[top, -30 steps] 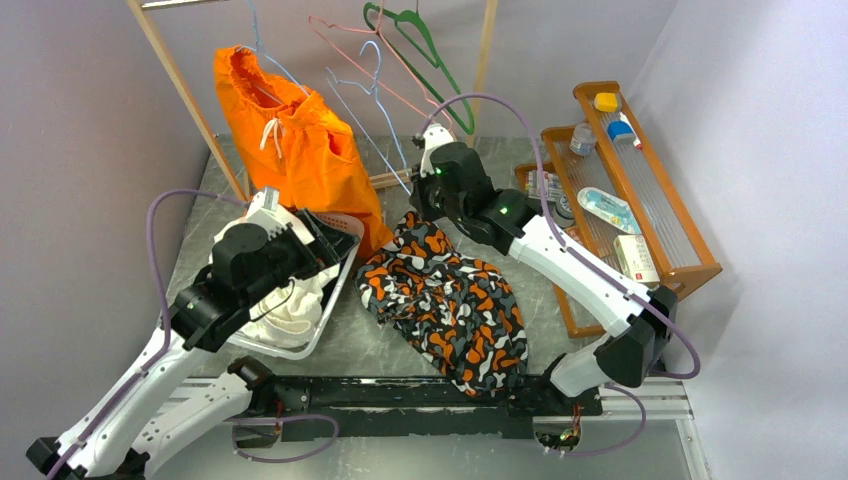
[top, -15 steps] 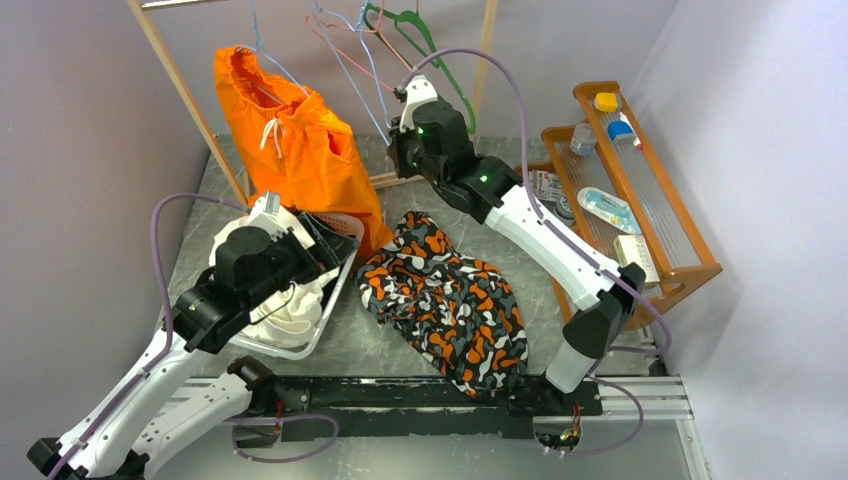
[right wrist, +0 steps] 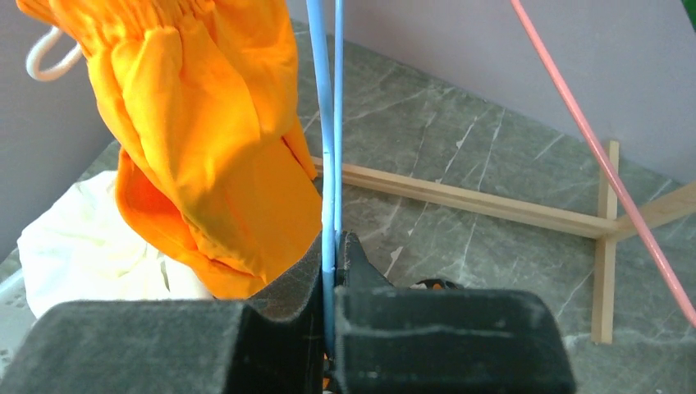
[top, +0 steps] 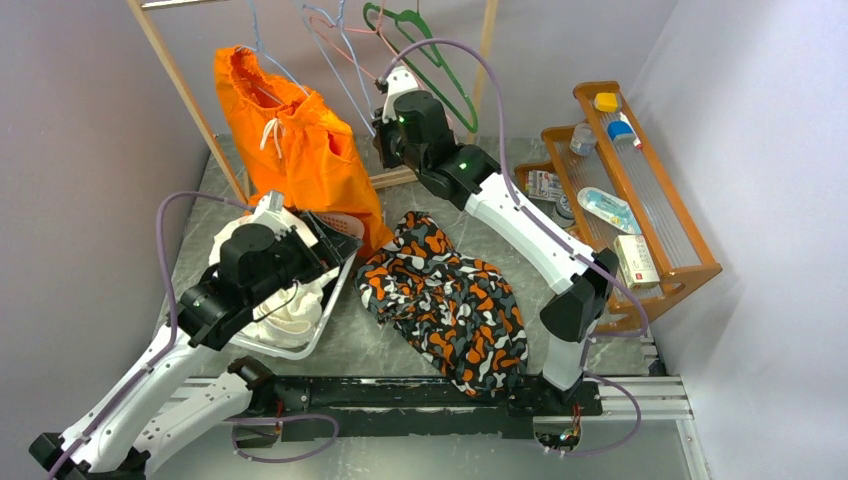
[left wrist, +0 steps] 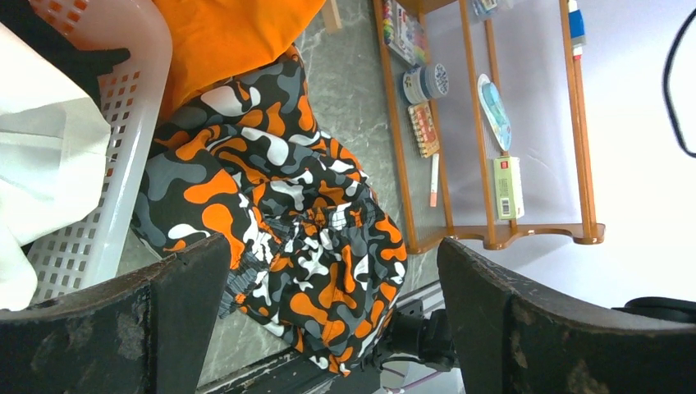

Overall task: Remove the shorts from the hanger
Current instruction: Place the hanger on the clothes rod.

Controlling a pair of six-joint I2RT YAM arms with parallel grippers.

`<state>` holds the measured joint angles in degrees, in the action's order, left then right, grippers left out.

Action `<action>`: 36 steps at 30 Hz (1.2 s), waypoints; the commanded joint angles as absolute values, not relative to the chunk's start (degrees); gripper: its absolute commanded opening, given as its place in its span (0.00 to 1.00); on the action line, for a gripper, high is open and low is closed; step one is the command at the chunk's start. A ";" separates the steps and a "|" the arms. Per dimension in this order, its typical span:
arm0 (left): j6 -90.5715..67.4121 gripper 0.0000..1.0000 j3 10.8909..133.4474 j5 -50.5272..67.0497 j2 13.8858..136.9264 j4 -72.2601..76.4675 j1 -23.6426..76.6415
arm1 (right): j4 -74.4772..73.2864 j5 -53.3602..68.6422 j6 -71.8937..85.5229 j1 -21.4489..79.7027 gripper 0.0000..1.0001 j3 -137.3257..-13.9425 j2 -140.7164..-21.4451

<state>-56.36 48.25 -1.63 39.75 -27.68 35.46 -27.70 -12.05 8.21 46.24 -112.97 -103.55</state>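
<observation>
The bright orange shorts (top: 300, 150) with a white drawstring hang from a thin wire hanger (top: 262, 58) at the left of the rack. In the right wrist view the shorts (right wrist: 205, 139) fill the left side. My right gripper (top: 388, 140) is raised just right of them, shut (right wrist: 332, 246) on the wire of a bare light-blue hanger (right wrist: 328, 123), not touching the orange fabric. My left gripper (top: 328, 238) hovers low over the basket's right edge. Its jaws (left wrist: 332, 254) stand wide open with nothing between them.
A camouflage-patterned garment (top: 450, 300) lies on the table in front. A white basket (top: 335, 290) holds a white garment (top: 285, 315). Pink (top: 322, 30) and green (top: 430, 50) hangers dangle from the rail. A wooden shelf (top: 640, 180) with small items stands at right.
My right arm has lifted and swung back-left toward the rail, carrying the blue hanger up beside the shorts; the other hangers shifted. The left arm has barely moved.
</observation>
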 commanded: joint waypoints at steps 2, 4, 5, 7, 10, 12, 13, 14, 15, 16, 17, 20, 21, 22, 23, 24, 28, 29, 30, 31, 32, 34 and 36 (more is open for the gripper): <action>-55.46 0.99 48.20 1.08 39.72 -24.77 35.53 | -27.67 -12.31 7.38 46.40 0.00 -118.67 -105.97; -54.96 0.99 47.57 1.70 39.03 -23.73 35.52 | -27.41 -11.87 7.46 46.31 0.00 -118.99 -106.76; -54.94 0.99 47.39 1.83 38.72 -23.48 35.56 | -27.44 -11.83 7.57 46.35 0.00 -119.22 -107.23; -54.83 0.99 47.36 1.75 38.27 -23.34 35.54 | -27.86 -12.01 7.64 46.40 0.00 -120.03 -108.29; -55.02 0.99 47.70 1.31 38.13 -24.21 35.51 | -28.82 -12.12 7.80 46.35 0.00 -121.49 -109.89; -55.02 0.99 47.86 1.17 38.14 -24.70 35.56 | -28.83 -11.97 7.82 46.30 0.00 -121.96 -110.62; -55.02 0.99 47.92 1.22 38.21 -24.84 35.58 | -28.80 -12.00 7.76 46.35 0.00 -122.03 -110.90; -55.05 0.99 47.97 1.31 38.23 -24.80 35.59 | -29.02 -12.17 7.74 46.32 0.00 -122.58 -111.20; -55.20 0.99 48.07 1.50 38.25 -24.79 35.56 | -29.37 -12.36 7.70 46.25 0.00 -123.05 -111.57; -55.23 0.99 48.27 1.74 38.31 -24.75 35.54 | -29.69 -12.51 7.61 46.30 0.00 -123.45 -111.92; -55.23 0.99 48.62 2.05 38.44 -24.62 35.57 | -29.89 -12.75 7.42 46.26 0.00 -123.80 -112.18; -54.52 0.99 50.00 2.03 38.81 -24.93 35.52 | -30.26 -13.28 7.38 46.32 0.00 -124.49 -112.36; -54.34 0.99 50.39 2.03 38.99 -25.36 35.53 | -29.86 -13.27 7.45 46.32 0.00 -124.23 -112.22; -54.15 0.99 50.64 1.87 39.12 -25.68 35.59 | -29.47 -13.32 7.42 46.32 0.00 -124.12 -112.11; -54.04 0.99 50.90 1.65 39.24 -25.93 35.53 | -29.64 -13.45 7.43 46.25 0.00 -124.43 -112.33; -54.12 0.99 51.07 1.55 39.24 -26.00 35.54 | -30.33 -13.78 7.70 46.29 0.00 -125.23 -112.63; -54.49 0.99 50.95 2.10 39.03 -24.81 35.52 | -29.21 -13.14 8.53 46.29 0.00 -123.55 -110.99; -54.49 0.99 50.90 2.04 39.00 -24.55 35.53 | -27.77 -13.14 8.71 46.25 0.00 -122.36 -110.17; -54.37 0.99 50.84 1.98 39.09 -24.46 35.59 | -26.94 -13.28 8.85 46.23 0.00 -121.48 -109.56; -54.32 0.99 50.86 1.93 39.17 -24.56 35.56 | -26.54 -13.58 8.92 46.26 0.00 -121.16 -109.22; -54.32 0.99 50.81 1.92 39.29 -24.69 35.58 | -26.65 -14.14 9.02 46.21 0.00 -121.28 -109.15; -54.40 0.99 50.88 2.14 39.62 -24.96 35.52 | -27.36 -14.32 9.13 46.27 0.00 -122.49 -109.39; -54.66 0.99 50.79 2.45 39.72 -24.85 35.52 | -28.32 -15.15 9.13 46.26 0.00 -123.95 -110.08</action>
